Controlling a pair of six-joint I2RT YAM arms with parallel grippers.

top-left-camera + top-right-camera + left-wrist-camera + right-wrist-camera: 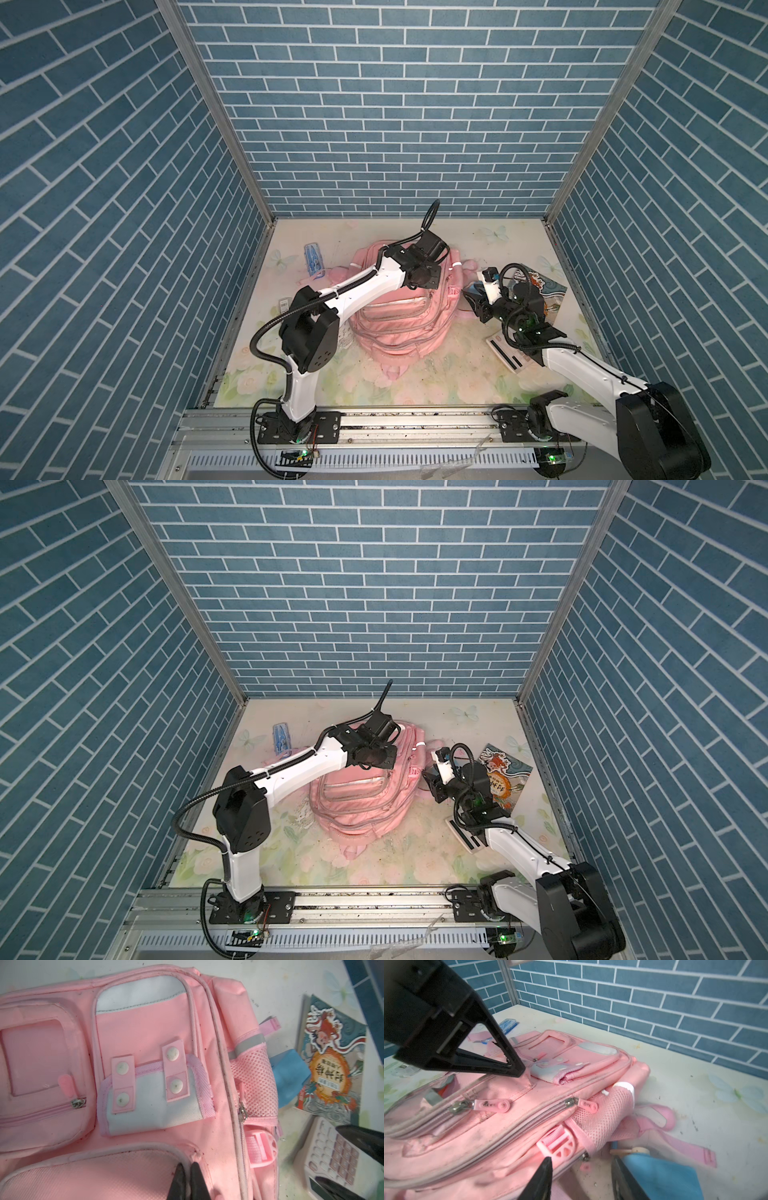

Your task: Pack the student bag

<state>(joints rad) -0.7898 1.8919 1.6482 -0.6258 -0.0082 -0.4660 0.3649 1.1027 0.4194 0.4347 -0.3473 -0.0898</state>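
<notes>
The student bag (395, 328) (357, 808), a large pink backpack, lies on its back mid-table with its front pockets up. My left gripper (188, 1169) is shut on the pale piping at the corner of a front pocket of the bag (145, 1043). In the right wrist view the left gripper's fingers (517, 1070) pinch a raised fold of the bag (508, 1126). In both top views the left gripper (426, 277) (376, 756) hangs over the bag's upper part. My right gripper (581, 1169) (471, 297) (428, 777) is open at the bag's right side, astride a small zipper pull (585, 1157) without touching it.
A picture book (540, 286) (505, 771) (332, 1064) and a pale calculator (332, 1157) (505, 353) lie right of the bag. A blue item (288, 1078) (660, 1176) sits against the bag's mesh side pocket. A blue pencil case (314, 259) (281, 735) rests at the back left.
</notes>
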